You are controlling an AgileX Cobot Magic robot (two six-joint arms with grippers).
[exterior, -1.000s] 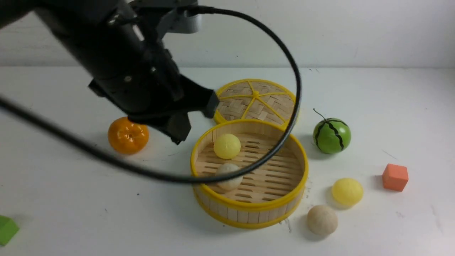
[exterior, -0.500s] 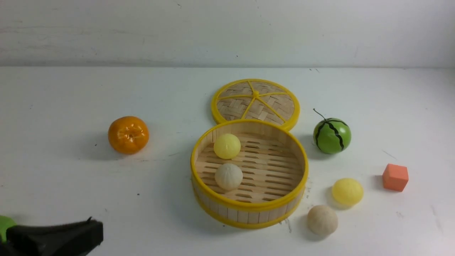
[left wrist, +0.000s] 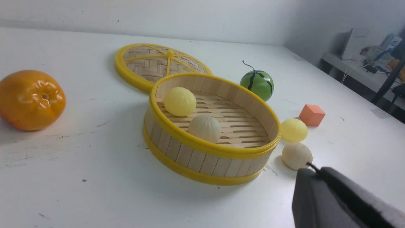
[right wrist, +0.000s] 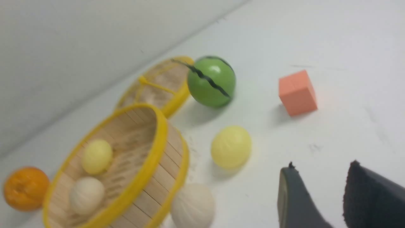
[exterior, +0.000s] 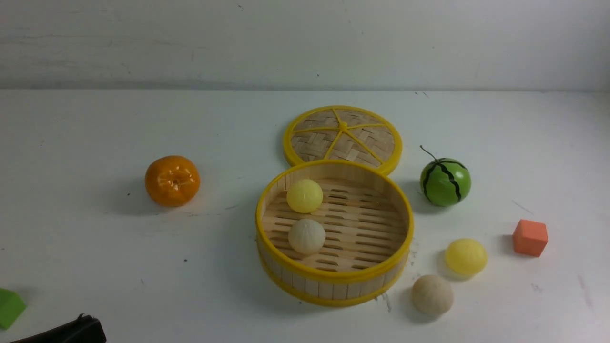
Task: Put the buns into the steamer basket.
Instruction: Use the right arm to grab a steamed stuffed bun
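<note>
The left gripper (exterior: 88, 328) has withdrawn from above the steamer basket (exterior: 333, 286), and its jaws are shut; a yellow bun (exterior: 304, 196) and beige bun (exterior: 307, 236) sit inside it; the loose yellow bun (exterior: 466, 256) and loose beige bun (exterior: 432, 294) lie just right of it, likely work for the spread, empty right gripper (right wrist: 322, 167).

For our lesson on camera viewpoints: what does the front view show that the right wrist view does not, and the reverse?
Only front: the green block and a dark tip of the left hand. Only right wrist: the right hand, fingers apart. Both: the steamer basket, two buns inside, two buns outside, lid, tangerine, watermelon, orange cube.
</note>
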